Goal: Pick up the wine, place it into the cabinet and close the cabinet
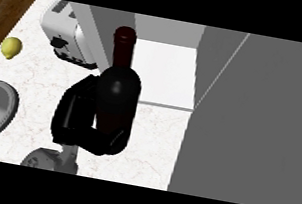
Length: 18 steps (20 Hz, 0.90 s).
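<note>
The left hand (pixel 80 119) curls its fingers round the wine bottle (pixel 119 88), held upright just before the open cabinet (pixel 163 71). The grey door (pixel 263 124) stands at the right; a toaster (pixel 68 33) and lemon (pixel 11 48) sit left.

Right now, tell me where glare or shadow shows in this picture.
Head view: a soft highlight runs down the wine bottle; the black left hand curled round it shows faint sheen; the open cabinet door is flat grey; the cabinet interior is brightest.
</note>
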Each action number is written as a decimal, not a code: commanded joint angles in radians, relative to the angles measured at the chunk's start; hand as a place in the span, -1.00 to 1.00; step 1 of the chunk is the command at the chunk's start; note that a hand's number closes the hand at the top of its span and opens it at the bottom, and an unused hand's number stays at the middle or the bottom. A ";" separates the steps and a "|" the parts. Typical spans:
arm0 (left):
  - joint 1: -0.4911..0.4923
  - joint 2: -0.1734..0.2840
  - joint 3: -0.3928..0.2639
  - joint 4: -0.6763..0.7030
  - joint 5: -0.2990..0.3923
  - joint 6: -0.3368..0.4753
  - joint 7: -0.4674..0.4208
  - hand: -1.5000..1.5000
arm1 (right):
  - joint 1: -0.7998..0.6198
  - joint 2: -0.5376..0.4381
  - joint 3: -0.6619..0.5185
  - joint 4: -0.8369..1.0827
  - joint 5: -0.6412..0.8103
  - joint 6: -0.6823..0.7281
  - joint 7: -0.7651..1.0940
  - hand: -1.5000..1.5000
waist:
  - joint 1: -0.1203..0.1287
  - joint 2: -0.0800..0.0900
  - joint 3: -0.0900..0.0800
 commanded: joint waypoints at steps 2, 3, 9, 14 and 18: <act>-0.154 0.000 -0.029 0.029 0.026 0.169 0.124 1.00 | 0.029 -0.016 -0.032 -0.185 -0.107 0.012 0.091 -1.00 | -0.006 0.003 0.000; -0.146 0.000 -0.058 0.051 0.029 0.189 0.087 1.00 | 0.040 -0.009 -0.019 -0.201 -0.076 0.007 0.082 -1.00 | -0.007 0.002 0.000; -0.241 0.000 -0.120 0.169 0.027 0.312 0.069 1.00 | 0.071 0.013 0.037 -0.205 -0.032 0.000 0.095 -1.00 | -0.009 0.002 -0.001; -0.251 0.000 -0.100 0.268 0.053 0.298 0.020 1.00 | 0.105 -0.046 -0.087 -0.247 -0.150 0.060 0.077 -1.00 | -0.011 0.002 0.000; -0.337 0.000 -0.148 0.333 0.085 0.363 0.020 1.00 | 0.104 -0.016 -0.079 -0.195 -0.161 0.068 0.045 -1.00 | -0.009 0.003 0.000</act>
